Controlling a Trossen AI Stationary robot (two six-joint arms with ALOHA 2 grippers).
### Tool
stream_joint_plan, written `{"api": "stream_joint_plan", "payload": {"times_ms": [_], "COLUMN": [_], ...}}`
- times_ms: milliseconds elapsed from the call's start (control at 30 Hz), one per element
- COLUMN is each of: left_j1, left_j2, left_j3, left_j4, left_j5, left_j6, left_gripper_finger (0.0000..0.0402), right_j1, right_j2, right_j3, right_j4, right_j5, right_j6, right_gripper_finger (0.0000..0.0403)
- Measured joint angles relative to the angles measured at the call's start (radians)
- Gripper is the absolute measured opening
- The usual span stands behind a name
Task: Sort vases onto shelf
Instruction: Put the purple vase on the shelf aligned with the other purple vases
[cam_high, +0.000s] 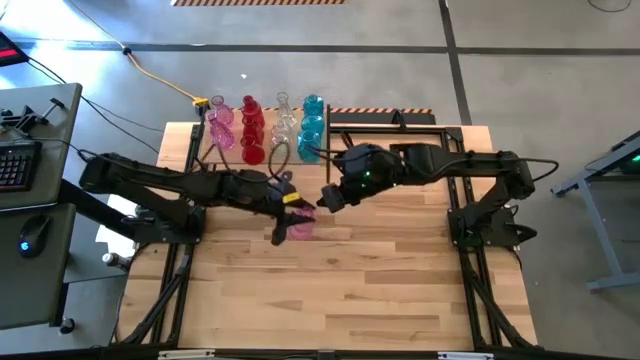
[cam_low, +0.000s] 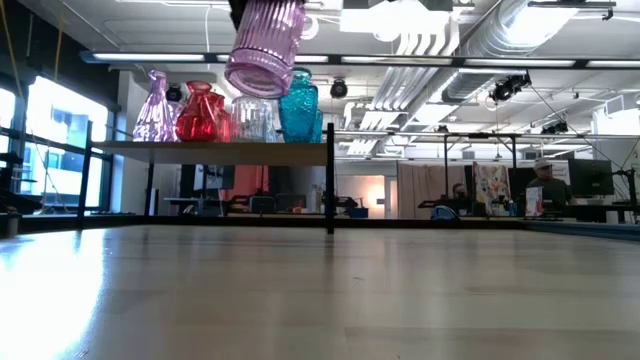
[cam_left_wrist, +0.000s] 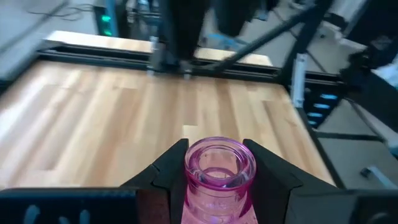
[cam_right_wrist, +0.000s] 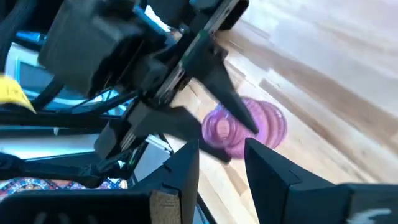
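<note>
Left pincer (cam_left_wrist: 219, 177) pinches the pink ribbed glass vase (cam_left_wrist: 219, 180) by its neck, lifted above the table (cam_high: 340, 280); glass looks slippery, fragile. Right pincer (cam_right_wrist: 221, 158) hangs nearby, slightly parted.

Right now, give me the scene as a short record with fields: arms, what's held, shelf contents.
left gripper: shut on the pink vase at its neck, lifted above the table
right gripper: close beside the pink vase, empty, fingers a little apart
shelf: holds rows of vases by colour, pink, red, clear, teal
shelf place: far left part of the table
pink vase tilt: hangs tipped in the low view
</note>
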Motion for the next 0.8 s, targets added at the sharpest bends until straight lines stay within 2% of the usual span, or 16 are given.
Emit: {"api": "stream_joint_plan", "payload": {"times_ms": [267,800], "left_j1": [0.05,0.14], "left_j2": [-0.16,-0.446], "left_j3": [0.001,0.001], "left_j4": [-0.135,-0.315], "left_j5": [-0.136,-0.285], "left_j6": [-0.024,-0.071], "left_gripper_finger": [0.0122,0.0123], "right_j1": [-0.062,-0.159], "right_j2": [0.0,-0.011], "right_j3": [0.113,0.416], "right_j4": [-0.05,-0.433], "right_j5": [-0.003,0.032], "right_j6": [-0.159,-0.514], "right_gripper_finger": [0.011,0.011]}}
